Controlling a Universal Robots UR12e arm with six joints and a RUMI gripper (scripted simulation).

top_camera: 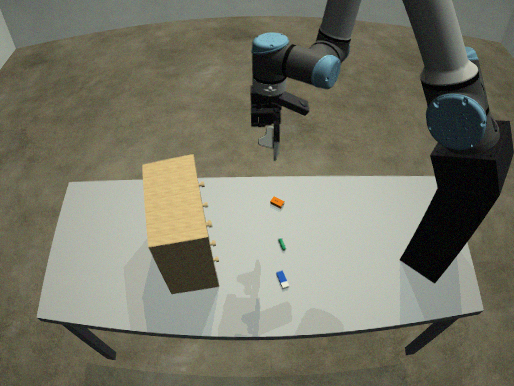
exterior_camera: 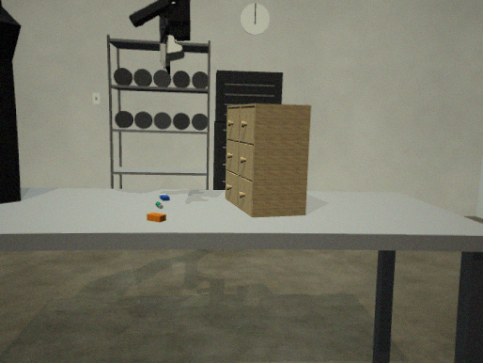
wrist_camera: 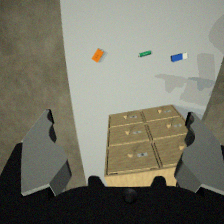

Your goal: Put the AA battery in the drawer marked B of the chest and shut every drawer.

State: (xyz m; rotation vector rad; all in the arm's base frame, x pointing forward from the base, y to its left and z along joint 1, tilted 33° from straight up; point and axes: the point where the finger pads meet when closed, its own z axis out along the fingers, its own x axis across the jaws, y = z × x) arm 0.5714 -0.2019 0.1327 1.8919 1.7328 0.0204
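Note:
The wooden chest (top_camera: pixel 175 200) (exterior_camera: pixel 282 160) (wrist_camera: pixel 132 180) stands upright on the left part of the table in the top view. Its six drawers, in two columns of three, look shut. Small plates show on the fronts, but their letters are unreadable. A small green cylinder, apparently the AA battery (top_camera: pixel 282 244) (exterior_camera: pixel 159 205) (wrist_camera: pixel 145 53), lies on the table in front of the drawer fronts. My gripper (top_camera: pixel 269 146) (exterior_camera: pixel 168 58) (wrist_camera: pixel 119 111) is open and empty, high above the table and above the chest's height. The wrist view looks down at the drawer fronts between the fingers.
An orange block (top_camera: pixel 277 202) (exterior_camera: pixel 156 217) (wrist_camera: pixel 98 55) lies to one side of the battery. A blue block with a white end (top_camera: pixel 281 277) (exterior_camera: pixel 164 197) (wrist_camera: pixel 177 57) lies on the other side. All rest on the table (top_camera: pixel 360 225) (exterior_camera: pixel 357 212). The arm's black base stands at the table's right.

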